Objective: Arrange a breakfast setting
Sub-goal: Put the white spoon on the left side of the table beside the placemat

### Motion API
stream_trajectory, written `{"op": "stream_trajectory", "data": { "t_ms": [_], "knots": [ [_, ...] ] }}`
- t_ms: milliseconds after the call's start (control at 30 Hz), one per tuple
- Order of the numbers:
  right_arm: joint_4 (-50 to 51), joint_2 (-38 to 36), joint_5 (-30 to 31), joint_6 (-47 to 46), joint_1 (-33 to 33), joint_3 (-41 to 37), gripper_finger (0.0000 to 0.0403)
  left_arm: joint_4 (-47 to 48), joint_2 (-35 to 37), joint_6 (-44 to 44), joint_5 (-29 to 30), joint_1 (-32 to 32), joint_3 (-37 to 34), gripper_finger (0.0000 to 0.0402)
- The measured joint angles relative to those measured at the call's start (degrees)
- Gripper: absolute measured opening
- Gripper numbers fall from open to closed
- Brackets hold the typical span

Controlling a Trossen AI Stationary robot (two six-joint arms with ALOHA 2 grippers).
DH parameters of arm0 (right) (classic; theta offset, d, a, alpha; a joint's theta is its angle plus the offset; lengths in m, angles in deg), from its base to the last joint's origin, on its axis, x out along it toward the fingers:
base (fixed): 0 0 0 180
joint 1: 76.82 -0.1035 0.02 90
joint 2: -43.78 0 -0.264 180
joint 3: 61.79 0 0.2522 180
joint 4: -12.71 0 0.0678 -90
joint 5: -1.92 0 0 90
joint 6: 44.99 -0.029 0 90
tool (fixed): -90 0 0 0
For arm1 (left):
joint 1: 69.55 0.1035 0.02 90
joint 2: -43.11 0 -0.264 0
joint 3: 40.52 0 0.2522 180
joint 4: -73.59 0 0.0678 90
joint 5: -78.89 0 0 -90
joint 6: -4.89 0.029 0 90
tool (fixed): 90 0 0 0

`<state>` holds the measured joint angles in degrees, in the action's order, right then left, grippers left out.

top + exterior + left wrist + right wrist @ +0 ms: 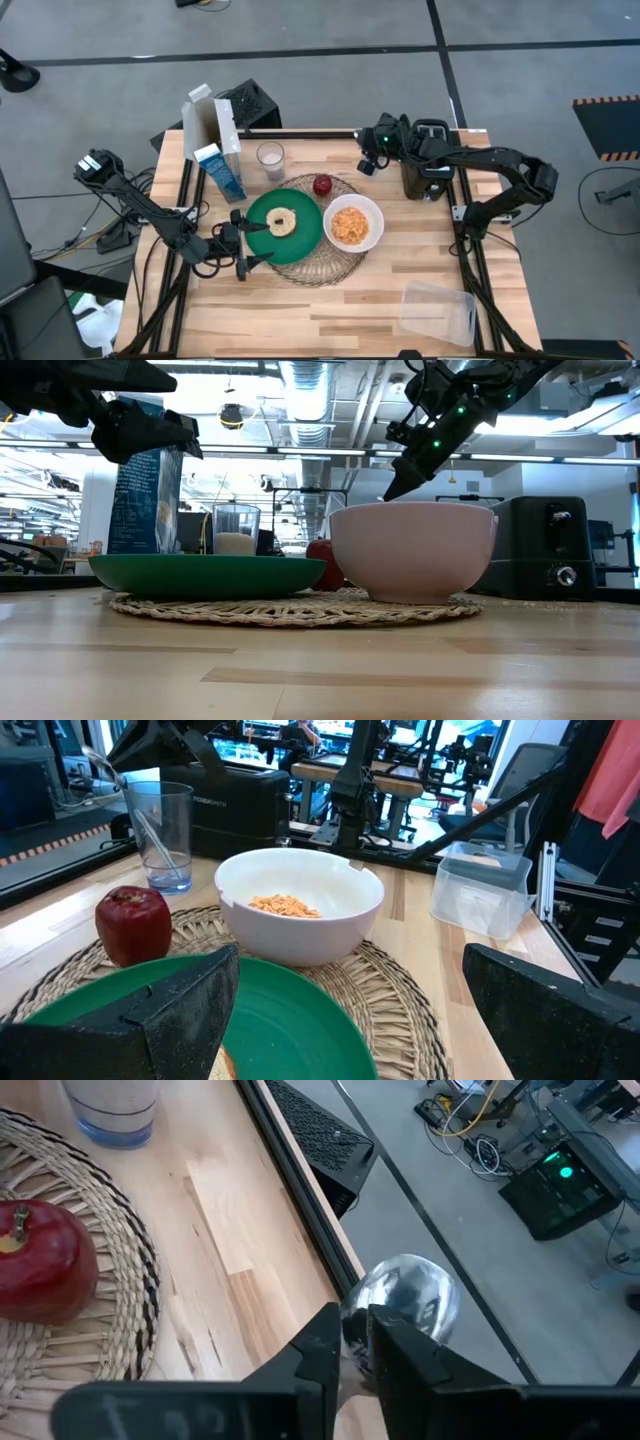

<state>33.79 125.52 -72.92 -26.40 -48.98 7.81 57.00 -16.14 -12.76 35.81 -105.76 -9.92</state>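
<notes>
A green plate [283,240] with a pale bagel [282,221] and a white bowl [352,224] of orange flakes stand on the round woven mat [315,268]. A red apple [322,185] lies on the mat's far edge. A clear glass [270,157] and a blue-white carton [222,172] stand behind the plate. My left gripper [243,243] is open and empty, raised over the plate's left rim [300,1010]. My right gripper [367,165] is above the table's far edge, right of the glass, shut on a metal spoon [405,1295]. My right gripper pinches the spoon between its two fingers just behind the spoon's bowl [365,1320]. The shiny bowl sticks out past the fingertips. The fingers slant down toward the table's left, and the spoon is standing in a clear glass. The handle is down inside that glass.
A black toaster [428,165] stands at the far right, under my right arm. A clear plastic tub [438,310] lies at the near right. An open white box [208,122] stands behind the carton. Bare wood shows along the near edge.
</notes>
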Motion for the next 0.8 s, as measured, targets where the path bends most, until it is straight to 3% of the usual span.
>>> {"op": "stream_trajectory", "data": {
  "t_ms": [433, 667, 800],
  "knots": [
    [1.24, -0.16, 1.92, -1.5, -0.62, 0.01, 0.0063, -0.02, 0.0, -0.04, 0.0, 0.0, 0.02, 0.0369],
    [8.68, -4.31, -5.03, -5.09, -0.32, 2.96, 0.0068, -0.17, 0.0, 0.56, 0.07, 0.01, 0.02, 0.0369],
    [12.47, -6.46, -6.9, -6.51, 1.01, 5.01, 0.0104, -0.17, -0.01, 0.66, 0.07, 0.58, 0.02, 0.0369]
  ]
}}
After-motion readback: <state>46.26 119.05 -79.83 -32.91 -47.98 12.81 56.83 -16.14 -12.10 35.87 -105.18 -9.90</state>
